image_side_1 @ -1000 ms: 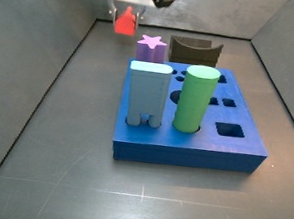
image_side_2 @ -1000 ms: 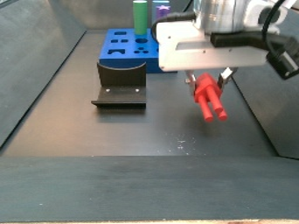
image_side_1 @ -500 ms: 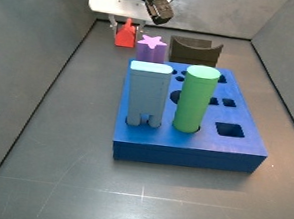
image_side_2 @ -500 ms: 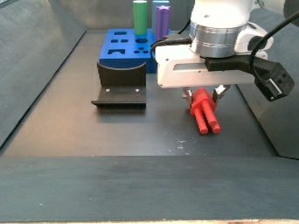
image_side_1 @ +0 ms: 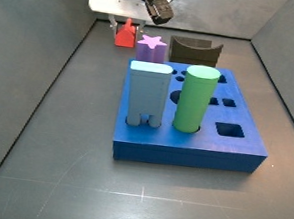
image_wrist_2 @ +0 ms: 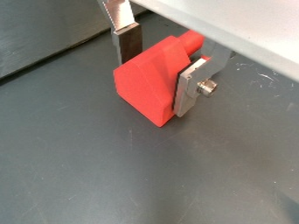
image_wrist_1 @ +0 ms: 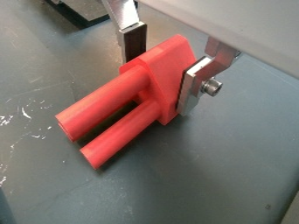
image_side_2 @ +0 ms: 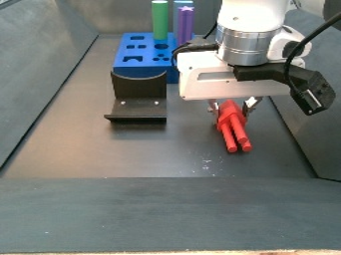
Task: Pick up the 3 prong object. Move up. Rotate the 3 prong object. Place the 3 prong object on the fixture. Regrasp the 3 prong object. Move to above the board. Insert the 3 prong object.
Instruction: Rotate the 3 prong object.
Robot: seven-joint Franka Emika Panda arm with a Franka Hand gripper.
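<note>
The red 3 prong object (image_side_2: 234, 134) lies flat on the dark floor beside the fixture (image_side_2: 136, 105), its prongs pointing away from the board (image_side_2: 134, 66). My gripper (image_side_2: 233, 108) stands low over its block end. In both wrist views the silver fingers (image_wrist_1: 194, 85) press the block's two sides, so the gripper (image_wrist_1: 163, 74) is shut on the 3 prong object (image_wrist_1: 117, 114). The second wrist view shows the gripper (image_wrist_2: 158, 72) on the block end (image_wrist_2: 146, 87). In a side view the gripper (image_side_1: 125, 28) and the 3 prong object (image_side_1: 124, 36) are at the far end, past the board (image_side_1: 185, 153).
The board holds a green cylinder (image_side_1: 196, 99), a light blue block (image_side_1: 146, 94) and a purple star-topped peg (image_side_1: 151, 48). The fixture (image_side_1: 194, 51) stands behind the board. Sloping grey walls (image_side_1: 46, 79) ring the floor.
One second ago the gripper held the 3 prong object above the floor. It came down with it. Nothing has moved over the last half second.
</note>
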